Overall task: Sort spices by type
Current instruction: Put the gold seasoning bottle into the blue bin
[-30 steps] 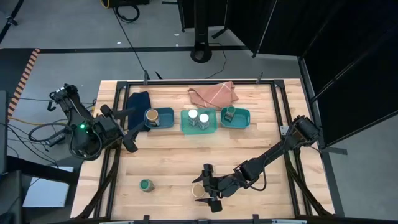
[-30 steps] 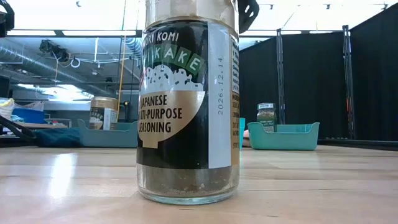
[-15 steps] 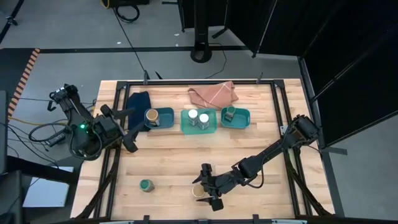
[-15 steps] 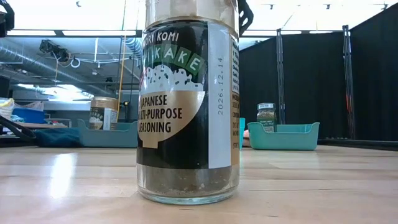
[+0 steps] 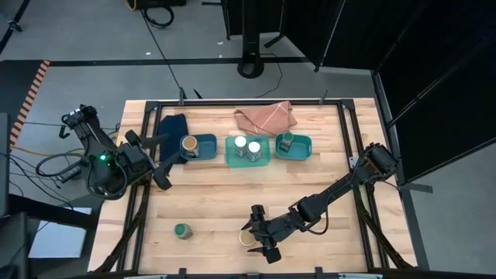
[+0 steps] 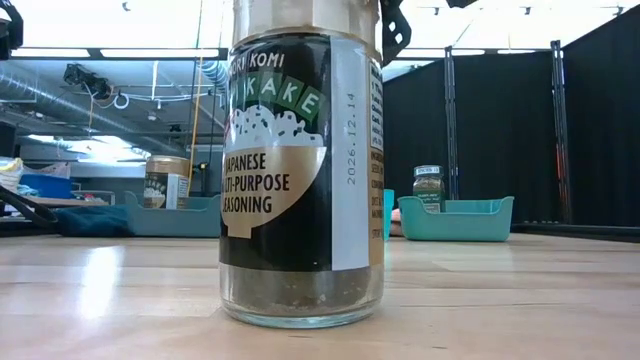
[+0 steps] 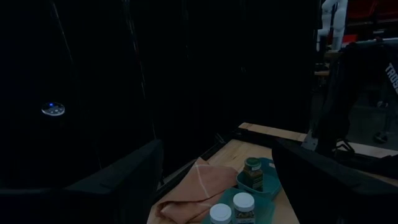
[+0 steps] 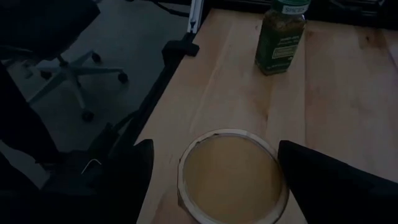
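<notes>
Pretty clearly a robotics lab or test workshop, not anyone's kitchen. The wooden bench [image 5: 232, 194] sits inside a black metal frame [image 5: 248, 102] with two dark robot arms bolted at the sides, left arm [image 5: 116, 159] and right arm [image 5: 333, 194]. Bare grey concrete floor [image 5: 93, 39] all round, with cables [image 5: 159, 46] trailing across it and a black stand base [image 5: 252, 66]. Tall black curtain panels [image 6: 480, 130] wall off the space. Looking level across the bench you get exposed ceiling ducts [image 6: 60, 85] and strip lights [image 6: 150, 52]. There's a rolling office chair [image 8: 68, 68] parked just off the bench edge too.
</notes>
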{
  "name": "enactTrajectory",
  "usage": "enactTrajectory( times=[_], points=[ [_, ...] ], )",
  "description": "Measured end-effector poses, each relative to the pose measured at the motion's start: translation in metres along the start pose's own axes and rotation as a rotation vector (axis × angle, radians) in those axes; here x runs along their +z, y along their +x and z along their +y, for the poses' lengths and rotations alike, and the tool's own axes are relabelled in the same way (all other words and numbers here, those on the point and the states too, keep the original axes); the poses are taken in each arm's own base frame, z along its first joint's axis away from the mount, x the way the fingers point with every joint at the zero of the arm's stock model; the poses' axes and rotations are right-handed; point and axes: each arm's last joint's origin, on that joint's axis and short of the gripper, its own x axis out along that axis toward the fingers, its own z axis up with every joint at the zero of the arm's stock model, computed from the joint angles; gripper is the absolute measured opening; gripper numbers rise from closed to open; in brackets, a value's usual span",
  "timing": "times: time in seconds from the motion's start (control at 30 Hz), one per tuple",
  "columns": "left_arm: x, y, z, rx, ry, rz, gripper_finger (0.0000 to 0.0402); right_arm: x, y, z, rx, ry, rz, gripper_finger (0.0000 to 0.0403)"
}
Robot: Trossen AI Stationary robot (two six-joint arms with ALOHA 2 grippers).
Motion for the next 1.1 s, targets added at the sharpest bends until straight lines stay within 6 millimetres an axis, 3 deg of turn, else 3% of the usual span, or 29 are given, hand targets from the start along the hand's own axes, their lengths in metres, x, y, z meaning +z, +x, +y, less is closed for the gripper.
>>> enactTrajectory(
  times=[1.1],
  points=[
    [0.0000,0.0000,0.0000,0.000,0.002,0.000,0.0308,-0.0030,0.0011,-0.0089,-0.039,-0.016,0.039,0.0352]
  ],
)
